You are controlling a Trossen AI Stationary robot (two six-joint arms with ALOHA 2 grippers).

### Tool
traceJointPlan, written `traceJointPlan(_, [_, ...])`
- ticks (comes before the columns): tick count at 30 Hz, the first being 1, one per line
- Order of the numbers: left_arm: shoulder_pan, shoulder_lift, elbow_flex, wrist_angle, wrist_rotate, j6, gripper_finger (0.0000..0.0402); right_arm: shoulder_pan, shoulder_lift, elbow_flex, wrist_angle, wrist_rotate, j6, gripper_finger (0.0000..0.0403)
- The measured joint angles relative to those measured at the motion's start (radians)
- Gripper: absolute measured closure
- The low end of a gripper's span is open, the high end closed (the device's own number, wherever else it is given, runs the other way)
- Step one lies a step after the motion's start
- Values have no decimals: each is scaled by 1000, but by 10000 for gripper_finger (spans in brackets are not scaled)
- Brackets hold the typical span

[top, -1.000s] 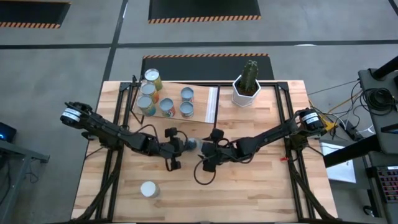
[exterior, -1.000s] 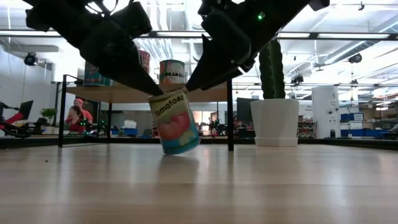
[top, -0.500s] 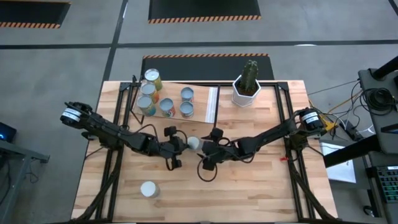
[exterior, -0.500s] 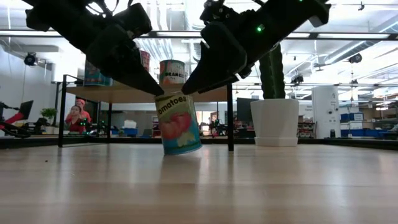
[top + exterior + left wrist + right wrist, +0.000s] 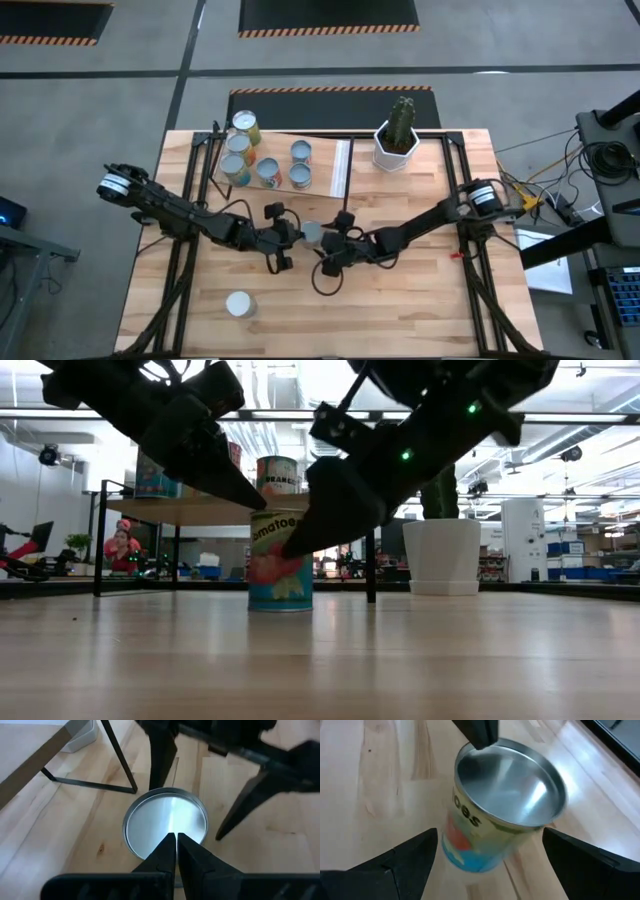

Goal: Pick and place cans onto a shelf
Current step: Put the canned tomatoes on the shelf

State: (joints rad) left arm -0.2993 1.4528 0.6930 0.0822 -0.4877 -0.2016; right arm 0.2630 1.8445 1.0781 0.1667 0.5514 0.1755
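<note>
At centre of the high view, my left gripper point(image 5: 291, 233) and right gripper point(image 5: 327, 243) meet over a tomato can point(image 5: 311, 233) on the table point(image 5: 440, 300). Six more cans point(image 5: 262, 156) sit on the shelf point(image 5: 330, 170) at upper centre beside a cactus pot point(image 5: 396, 143); one lone can point(image 5: 238, 304) stands at lower left.

Low view: the tomato can point(image 5: 279, 561) stands upright at centre frame. My left gripper point(image 5: 255, 499), fingers pressed together, has its tip at the can's top rim; my right gripper point(image 5: 305, 535) comes down in front of the can's right side, fingers spread.

Left wrist view: my shut fingers point(image 5: 175, 851) point at the can's silver lid point(image 5: 165, 822); the other arm's dark fingers point(image 5: 162, 755) flank it.

Right wrist view: my fingers point(image 5: 410, 855) stand wide apart either side of the can point(image 5: 500, 805), gripping nothing.
</note>
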Motion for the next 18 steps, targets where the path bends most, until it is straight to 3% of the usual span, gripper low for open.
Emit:
traceJointPlan(10, [0, 0, 0, 6, 0, 1, 402, -23, 57, 20, 85, 0, 61, 58])
traceJointPlan(18, [0, 0, 0, 7, 1, 2, 402, -33, 56, 20, 112, -3, 68, 90])
